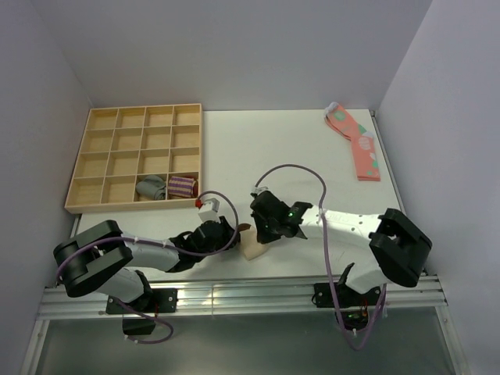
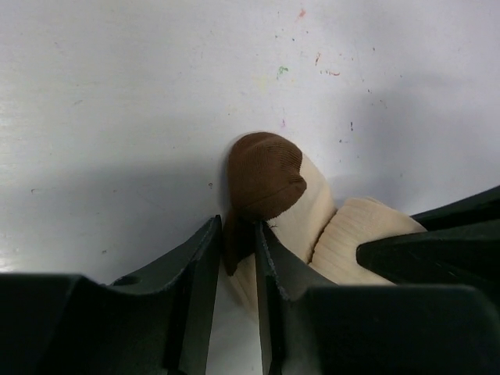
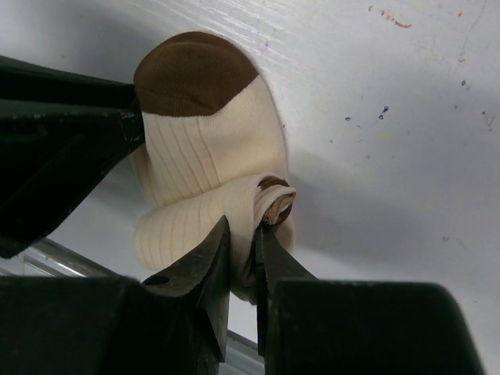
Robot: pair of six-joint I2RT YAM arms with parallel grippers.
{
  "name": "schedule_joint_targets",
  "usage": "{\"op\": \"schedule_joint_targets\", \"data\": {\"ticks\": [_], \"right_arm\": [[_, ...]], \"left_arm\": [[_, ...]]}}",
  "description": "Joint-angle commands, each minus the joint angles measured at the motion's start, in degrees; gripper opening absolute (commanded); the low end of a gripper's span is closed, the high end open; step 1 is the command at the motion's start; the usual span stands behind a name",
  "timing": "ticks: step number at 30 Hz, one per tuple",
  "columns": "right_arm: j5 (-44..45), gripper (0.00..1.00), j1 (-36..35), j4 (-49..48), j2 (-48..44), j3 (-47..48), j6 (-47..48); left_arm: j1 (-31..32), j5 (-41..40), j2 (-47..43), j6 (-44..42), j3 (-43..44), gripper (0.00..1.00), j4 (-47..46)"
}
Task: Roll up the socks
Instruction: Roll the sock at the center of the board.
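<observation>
The beige socks (image 1: 253, 244) with dark brown bands lie partly rolled near the table's front edge, between my two grippers. In the left wrist view my left gripper (image 2: 237, 244) is part open around the brown end of the socks (image 2: 264, 176). In the right wrist view my right gripper (image 3: 244, 234) is shut on the end of the rolled part of the socks (image 3: 195, 226), whose brown toe (image 3: 191, 74) points away. In the top view my left gripper (image 1: 232, 232) sits left of the socks and my right gripper (image 1: 266, 232) right of them.
A wooden compartment tray (image 1: 101, 160) stands at the back left, holding a grey rolled sock (image 1: 151, 187) and a purple-striped rolled sock (image 1: 181, 186). Pink socks with green spots (image 1: 358, 141) lie at the back right. The table's metal front rail (image 1: 234, 293) is just in front of the socks.
</observation>
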State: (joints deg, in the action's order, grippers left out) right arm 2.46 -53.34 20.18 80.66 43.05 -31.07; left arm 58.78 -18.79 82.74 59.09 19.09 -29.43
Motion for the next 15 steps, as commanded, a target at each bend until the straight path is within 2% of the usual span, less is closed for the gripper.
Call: {"op": "schedule_joint_targets", "data": {"ticks": [1, 7, 15], "right_arm": [[-0.7, 0.04, 0.61, 8.1, 4.66, 5.19, 0.92], [-0.71, 0.04, 2.63, 19.07, 12.57, 14.58, 1.71], [-0.88, 0.06, 3.42, 27.45, 19.0, 23.74, 3.47]], "left_arm": [[0.72, 1.91, 1.55, -3.98, -1.43, 0.31, 5.0], [0.72, 2.0, 0.94, -4.69, -3.79, 0.32, 0.61], [2.3, -1.86, -7.14, -6.27, -7.84, 0.4, -1.86]]}}
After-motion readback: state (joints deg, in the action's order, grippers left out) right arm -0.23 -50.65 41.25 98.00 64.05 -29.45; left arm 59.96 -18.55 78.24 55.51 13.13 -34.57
